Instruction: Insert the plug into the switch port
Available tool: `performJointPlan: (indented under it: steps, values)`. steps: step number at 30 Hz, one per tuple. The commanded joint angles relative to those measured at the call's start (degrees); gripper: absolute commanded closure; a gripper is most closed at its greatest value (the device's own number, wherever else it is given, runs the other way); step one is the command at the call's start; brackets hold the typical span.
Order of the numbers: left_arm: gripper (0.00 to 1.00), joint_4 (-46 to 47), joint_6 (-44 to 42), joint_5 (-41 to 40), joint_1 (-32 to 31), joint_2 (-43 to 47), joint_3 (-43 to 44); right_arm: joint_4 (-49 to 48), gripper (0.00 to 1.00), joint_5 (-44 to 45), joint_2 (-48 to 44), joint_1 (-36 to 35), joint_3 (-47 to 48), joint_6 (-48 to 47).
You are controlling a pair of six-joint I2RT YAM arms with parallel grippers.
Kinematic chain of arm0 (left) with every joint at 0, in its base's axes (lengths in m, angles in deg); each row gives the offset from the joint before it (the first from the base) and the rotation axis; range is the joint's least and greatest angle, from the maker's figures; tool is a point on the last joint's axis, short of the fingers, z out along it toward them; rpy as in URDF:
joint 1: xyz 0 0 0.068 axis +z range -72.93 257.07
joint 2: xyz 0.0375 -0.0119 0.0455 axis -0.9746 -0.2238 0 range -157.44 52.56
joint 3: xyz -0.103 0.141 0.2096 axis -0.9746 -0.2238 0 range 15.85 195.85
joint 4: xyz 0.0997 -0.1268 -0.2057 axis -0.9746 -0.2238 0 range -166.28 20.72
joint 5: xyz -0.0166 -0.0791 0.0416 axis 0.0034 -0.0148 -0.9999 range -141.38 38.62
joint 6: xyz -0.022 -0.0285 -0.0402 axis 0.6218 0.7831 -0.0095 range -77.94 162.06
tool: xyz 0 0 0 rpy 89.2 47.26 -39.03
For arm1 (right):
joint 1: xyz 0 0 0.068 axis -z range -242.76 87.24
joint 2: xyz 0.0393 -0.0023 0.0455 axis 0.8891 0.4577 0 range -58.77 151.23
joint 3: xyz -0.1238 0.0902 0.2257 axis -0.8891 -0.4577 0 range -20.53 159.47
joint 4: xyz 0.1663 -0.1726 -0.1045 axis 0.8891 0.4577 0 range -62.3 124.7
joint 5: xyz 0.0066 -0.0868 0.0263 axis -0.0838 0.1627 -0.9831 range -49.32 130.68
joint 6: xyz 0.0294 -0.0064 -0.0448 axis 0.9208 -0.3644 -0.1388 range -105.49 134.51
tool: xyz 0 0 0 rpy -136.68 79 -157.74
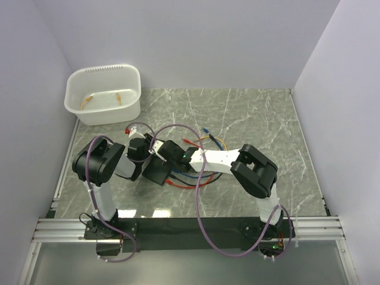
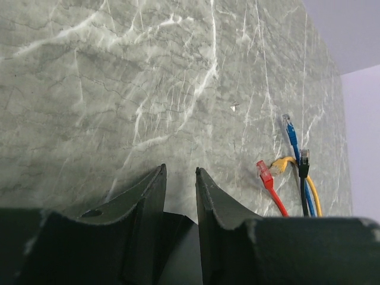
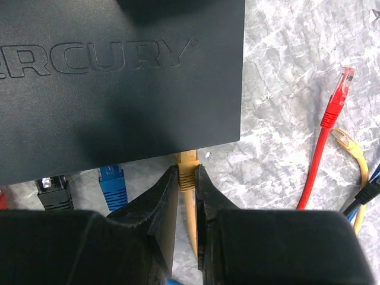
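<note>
Down the right wrist view, the right gripper (image 3: pixel 187 178) has its two dark fingers closed tight on a yellow cable plug (image 3: pixel 186 160), low and centre in the frame. The plug's nose meets the bottom edge of the flat matte-black rectangular switch (image 3: pixel 119 89), which fills the upper left with raised lettering across its top. To the left along that same edge sit a blue plug (image 3: pixel 111 181) and a black plug (image 3: pixel 54 191), both up against the box. A loose red cable (image 3: pixel 323 136) lies on the grey-green marble tabletop (image 3: pixel 285 59) at the right. In the left wrist view, the left gripper (image 2: pixel 180 175) shows its fingertips a narrow gap apart at bottom centre, with something dark low between them; I cannot tell whether it grips anything. From above, the switch lies mid-table between the two arms, and a white plastic tub (image 1: pixel 104 113) sits well apart at the upper left.
</note>
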Motion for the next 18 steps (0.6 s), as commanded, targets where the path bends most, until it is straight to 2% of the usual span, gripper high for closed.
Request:
performJointPlan:
  steps: [1,11,18]
  values:
    - [0.67,-12.28,1.37,12.72,-7.83,-3.15,-0.79,-31.19,1.00,-7.39,-1.59,-2.94,8.91,-0.57]
    - [0.67,-11.66,1.37,14.39,-7.92,-4.03,0.35,-32.42,1.00,-6.69,-2.29,-3.29,6.01,3.21]
    - [0.67,-15.78,-0.39,13.25,-7.92,-2.37,2.02,-33.12,1.00,-4.50,-2.99,-3.38,3.64,4.71]
